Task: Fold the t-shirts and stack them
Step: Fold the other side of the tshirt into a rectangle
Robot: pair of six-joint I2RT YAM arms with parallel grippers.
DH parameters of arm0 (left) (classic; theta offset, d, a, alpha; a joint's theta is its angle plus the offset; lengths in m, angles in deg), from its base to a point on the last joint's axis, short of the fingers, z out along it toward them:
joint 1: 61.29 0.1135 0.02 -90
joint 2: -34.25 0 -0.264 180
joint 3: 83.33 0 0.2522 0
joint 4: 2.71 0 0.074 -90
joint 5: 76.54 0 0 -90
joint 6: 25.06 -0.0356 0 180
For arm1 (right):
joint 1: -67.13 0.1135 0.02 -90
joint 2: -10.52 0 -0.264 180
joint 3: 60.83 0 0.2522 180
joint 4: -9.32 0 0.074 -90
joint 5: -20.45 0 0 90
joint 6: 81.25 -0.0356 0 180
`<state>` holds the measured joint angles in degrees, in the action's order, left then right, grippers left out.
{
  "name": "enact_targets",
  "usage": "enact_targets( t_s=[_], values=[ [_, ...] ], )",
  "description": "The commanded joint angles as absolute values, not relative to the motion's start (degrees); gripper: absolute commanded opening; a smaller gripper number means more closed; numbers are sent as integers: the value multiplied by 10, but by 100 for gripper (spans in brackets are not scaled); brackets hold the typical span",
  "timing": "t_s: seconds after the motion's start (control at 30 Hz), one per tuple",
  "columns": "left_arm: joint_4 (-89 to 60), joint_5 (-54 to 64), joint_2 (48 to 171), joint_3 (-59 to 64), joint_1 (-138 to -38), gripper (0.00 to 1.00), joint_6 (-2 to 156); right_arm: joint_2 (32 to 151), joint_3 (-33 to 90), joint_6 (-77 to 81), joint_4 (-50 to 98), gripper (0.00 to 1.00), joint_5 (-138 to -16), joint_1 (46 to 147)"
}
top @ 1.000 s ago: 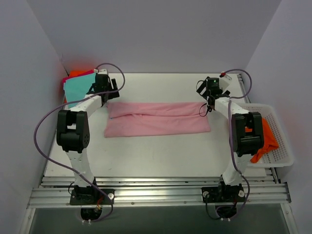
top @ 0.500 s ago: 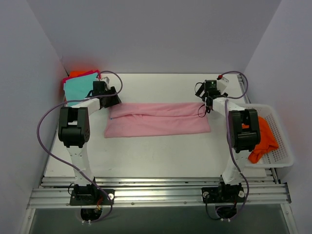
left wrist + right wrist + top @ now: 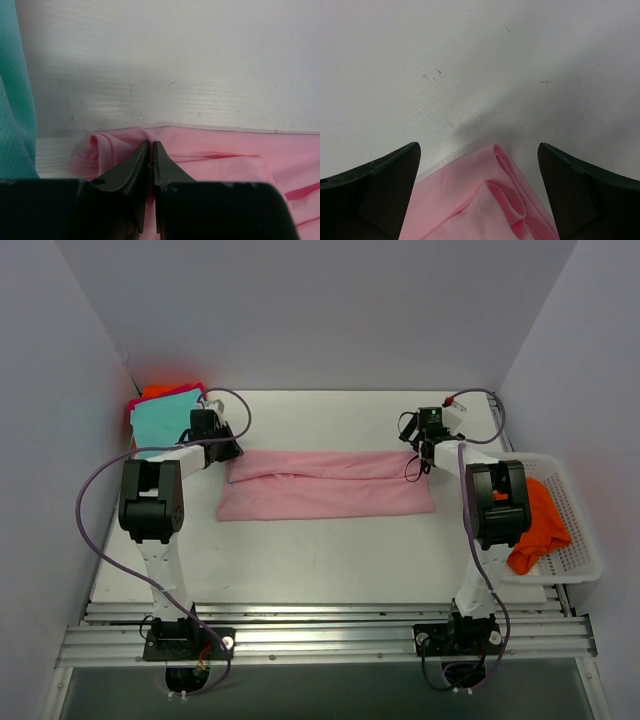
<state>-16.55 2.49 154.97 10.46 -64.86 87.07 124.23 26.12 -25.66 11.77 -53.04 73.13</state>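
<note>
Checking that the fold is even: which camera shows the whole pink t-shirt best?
The top external view: the pink t-shirt lies there entire, a long folded strip. The left wrist view shows only one corner pinched in the left hand; the right wrist view shows only the opposite corner, framed by the open right hand.

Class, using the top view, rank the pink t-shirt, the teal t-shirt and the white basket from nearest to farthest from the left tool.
1. pink t-shirt: its far left corner is right at the left tool.
2. teal t-shirt: just to that tool's left, in the far left corner.
3. white basket: far over on the right side.
</note>
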Motion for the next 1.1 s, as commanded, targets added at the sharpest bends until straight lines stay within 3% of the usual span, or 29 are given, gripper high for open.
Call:
enact_targets(
  t_s=[0.0, 0.47, 0.73, 1.07],
  values=[
    [-109, 14, 1490, 86, -645, 16, 868, 1236, 268, -252, 117, 100, -527, 731],
    [-52, -11, 1400, 15, -651, 16, 839, 1236, 261, -251, 114, 100, -531, 741],
    [-69, 11, 1399, 8, -654, 29, 835, 1234, 260, -251, 112, 100, -534, 743],
    [-89, 47, 1436, 39, -661, 31, 821, 1246, 261, -250, 103, 100, -542, 742]
  ],
)
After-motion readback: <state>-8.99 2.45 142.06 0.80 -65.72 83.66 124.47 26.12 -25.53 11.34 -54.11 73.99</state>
